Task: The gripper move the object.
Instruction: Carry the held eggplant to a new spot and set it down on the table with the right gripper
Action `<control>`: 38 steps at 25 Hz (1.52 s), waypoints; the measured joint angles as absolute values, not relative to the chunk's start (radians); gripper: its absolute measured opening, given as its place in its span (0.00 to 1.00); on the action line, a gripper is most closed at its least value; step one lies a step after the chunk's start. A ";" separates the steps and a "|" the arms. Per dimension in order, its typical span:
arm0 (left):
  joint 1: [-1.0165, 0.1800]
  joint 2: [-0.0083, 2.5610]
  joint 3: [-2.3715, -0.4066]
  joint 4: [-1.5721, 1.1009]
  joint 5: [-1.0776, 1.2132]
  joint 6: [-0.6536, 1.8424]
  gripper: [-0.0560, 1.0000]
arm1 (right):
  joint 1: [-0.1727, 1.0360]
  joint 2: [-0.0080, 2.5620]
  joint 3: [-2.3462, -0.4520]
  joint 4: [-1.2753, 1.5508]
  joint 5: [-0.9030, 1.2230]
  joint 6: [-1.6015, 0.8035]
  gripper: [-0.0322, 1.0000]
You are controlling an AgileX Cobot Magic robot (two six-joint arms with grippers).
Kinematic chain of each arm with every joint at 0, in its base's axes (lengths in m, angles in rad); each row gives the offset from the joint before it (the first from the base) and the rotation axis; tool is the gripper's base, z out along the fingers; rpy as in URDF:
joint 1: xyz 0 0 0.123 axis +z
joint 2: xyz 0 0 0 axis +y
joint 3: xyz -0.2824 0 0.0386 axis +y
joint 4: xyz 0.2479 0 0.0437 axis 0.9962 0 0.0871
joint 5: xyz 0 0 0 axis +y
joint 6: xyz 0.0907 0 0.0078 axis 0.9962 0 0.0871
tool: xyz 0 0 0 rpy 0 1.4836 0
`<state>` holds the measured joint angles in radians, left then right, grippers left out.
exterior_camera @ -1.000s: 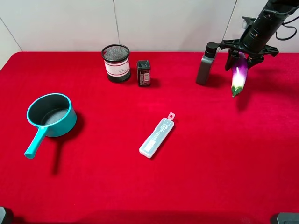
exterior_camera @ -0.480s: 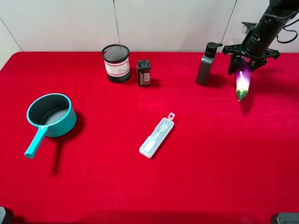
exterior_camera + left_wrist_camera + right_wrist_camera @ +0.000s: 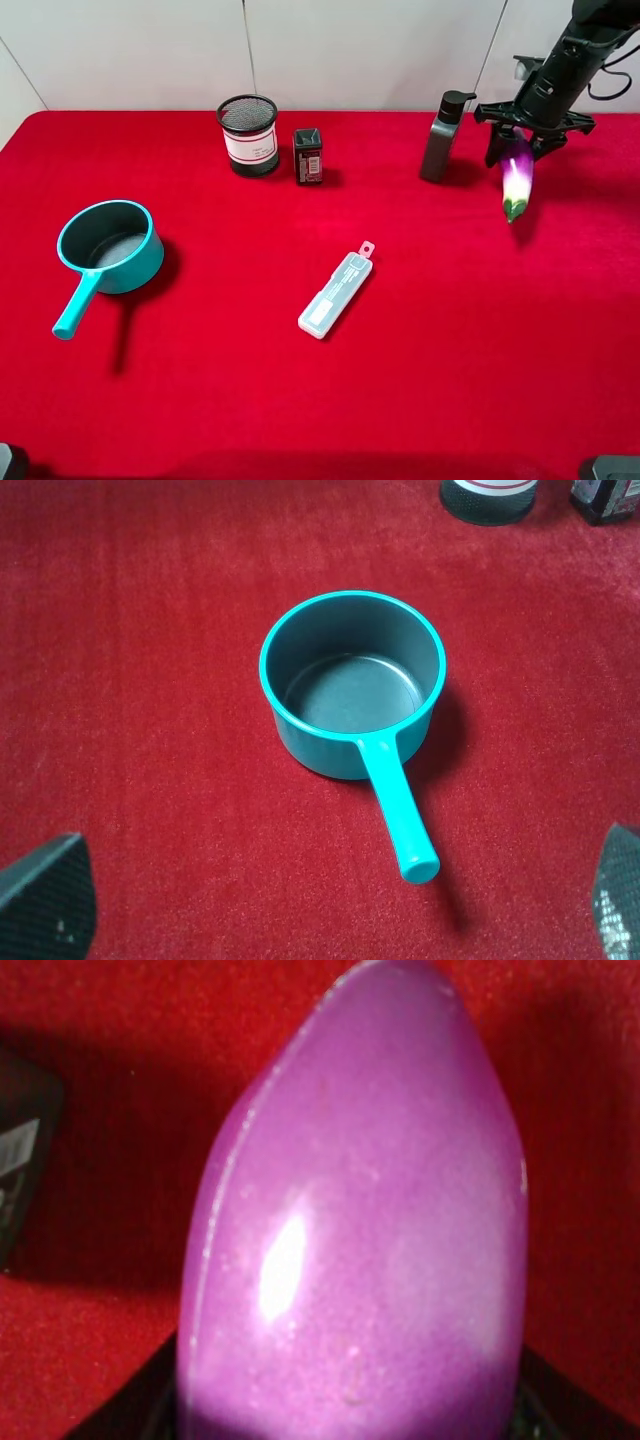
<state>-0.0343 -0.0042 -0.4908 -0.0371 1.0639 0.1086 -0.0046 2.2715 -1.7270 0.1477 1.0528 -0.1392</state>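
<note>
Red-covered table, viewed from its front edge. Near the left edge: a teal saucepan, handle pointing toward the front-left corner. The left gripper faces it from a short way off, fingers spread wide with nothing between them. Along the back edge, left of centre: a black mesh cup, with a small black box just beside it. Centre of the table: a translucent flat case, lying diagonally. Toward the back-right corner: a grey bottle, upright. Just right of it is the right gripper, clamped on the purple end of the eggplant, which hangs stem down.
</note>
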 joint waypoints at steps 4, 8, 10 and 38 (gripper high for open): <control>-0.034 -0.004 -0.491 -0.037 1.064 0.109 0.98 | -0.005 2.271 -1.727 0.148 1.049 -0.143 0.53; -0.034 -0.004 -0.491 -0.037 1.064 0.109 0.98 | -0.005 2.271 -1.727 0.148 1.049 -0.147 0.67; -0.034 -0.004 -0.491 -0.037 1.064 0.109 0.98 | -0.005 2.271 -1.727 0.148 1.049 -0.151 0.69; -0.034 -0.004 -0.491 -0.037 1.064 0.109 0.98 | -0.005 2.195 -1.727 0.155 1.161 -0.158 0.70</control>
<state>-0.0343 -0.0042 -0.4908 -0.0371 1.0639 0.1086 -0.0046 2.1955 -1.7270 0.1555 1.1610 -0.1578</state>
